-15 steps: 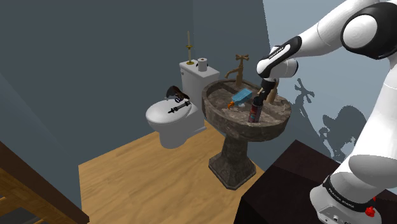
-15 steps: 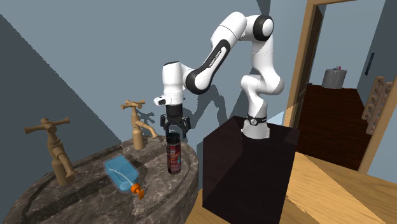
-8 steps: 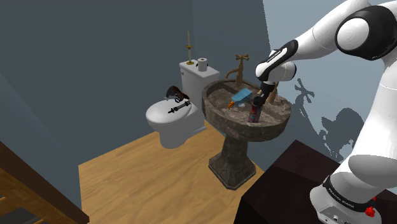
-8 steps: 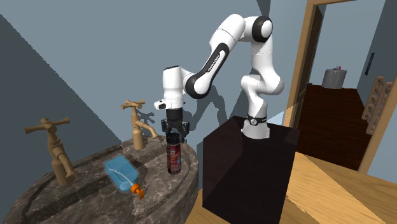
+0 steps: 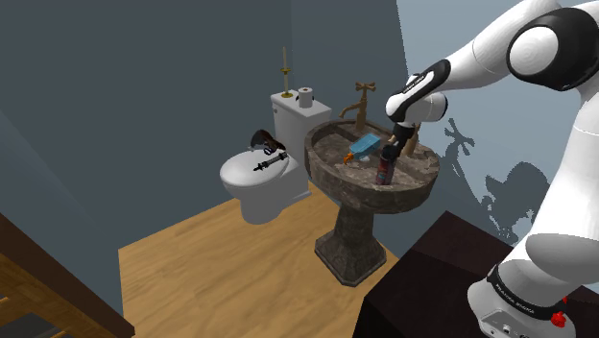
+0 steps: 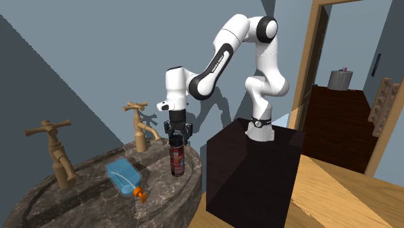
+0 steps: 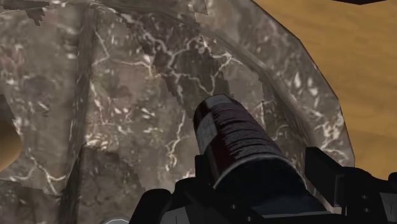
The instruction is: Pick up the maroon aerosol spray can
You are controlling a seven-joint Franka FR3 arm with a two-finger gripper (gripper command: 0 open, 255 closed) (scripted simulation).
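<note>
The hand has closed on the top of the can, which still stands on the sink; lifting can start

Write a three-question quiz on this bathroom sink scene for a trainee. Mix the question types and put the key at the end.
1. True or false: the blue bottle stands upright on the sink.
2. Short answer: how many taps does the sink have?
3. Multiple choice: which thing does the gripper clasp between its fingers?
A. the blue bottle
B. the spray can
C. one of the taps

Key
1. False: it lies on its side.
2. Two.
3. B, near the can's top.
</note>
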